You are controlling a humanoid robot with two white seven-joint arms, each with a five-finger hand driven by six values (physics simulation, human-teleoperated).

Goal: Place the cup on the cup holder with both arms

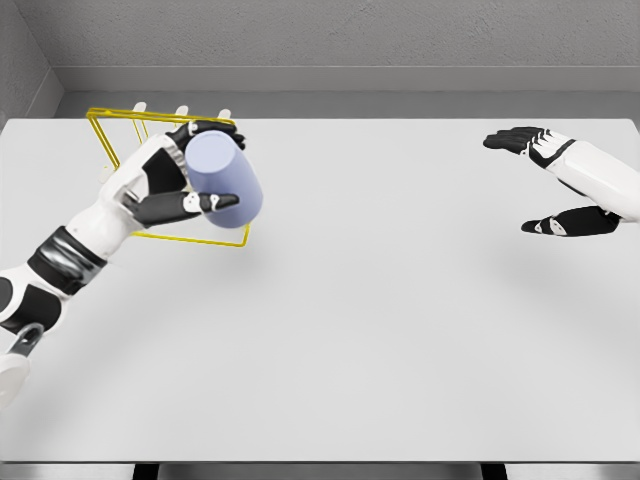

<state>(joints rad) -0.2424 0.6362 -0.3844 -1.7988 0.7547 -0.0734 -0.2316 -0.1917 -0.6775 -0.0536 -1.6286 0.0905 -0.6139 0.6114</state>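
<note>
A pale blue-grey cup point(226, 178) hangs tilted above the table at the far left, with my left hand point(185, 170) shut on it from the left side. Behind and under it stands the cup holder point(110, 135), a thin yellow wire frame with a square base on the table; the hand and cup hide much of it. My right hand point(550, 180) hovers at the far right, fingers spread and holding nothing, far from the cup.
The white table point(380, 320) fills the view, with its front edge at the bottom. A grey wall runs behind the table's far edge.
</note>
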